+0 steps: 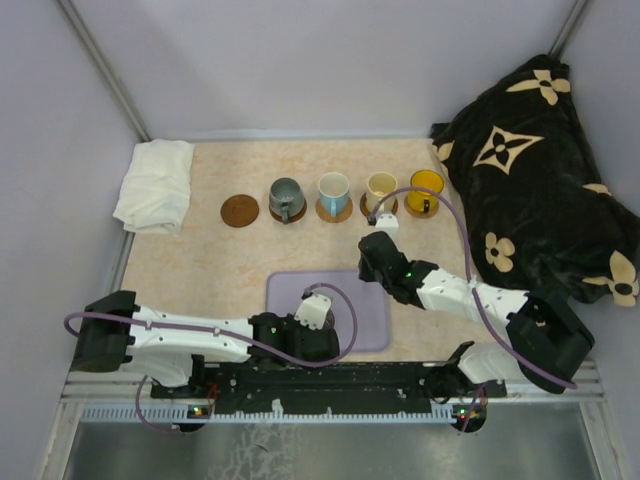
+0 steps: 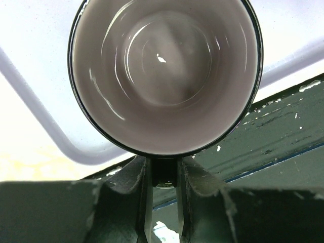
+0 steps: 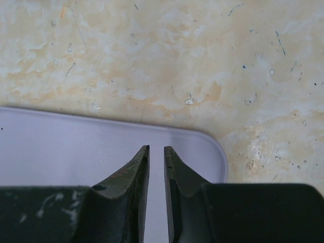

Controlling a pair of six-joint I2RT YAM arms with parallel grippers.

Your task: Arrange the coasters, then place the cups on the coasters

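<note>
A opaque grey cup [image 2: 164,66] stands on the lavender tray [image 2: 35,86]. My left gripper [image 2: 163,167] is shut on its dark handle. From above, the left gripper [image 1: 305,338] hides this cup. Four cups stand in a row on brown coasters: grey-green [image 1: 286,198], white with light blue [image 1: 334,192], cream [image 1: 381,187] and yellow [image 1: 425,189]. One dark coaster [image 1: 239,210] lies bare at the row's left end. My right gripper [image 3: 156,149] hovers over the tray's far right corner [image 3: 207,147], its fingers a narrow slit apart with nothing between them.
A folded white cloth [image 1: 156,184] lies at the far left. A black cushion with tan flowers [image 1: 540,170] fills the right side. The dark rail [image 2: 283,131] runs along the near edge just beyond the tray [image 1: 340,290].
</note>
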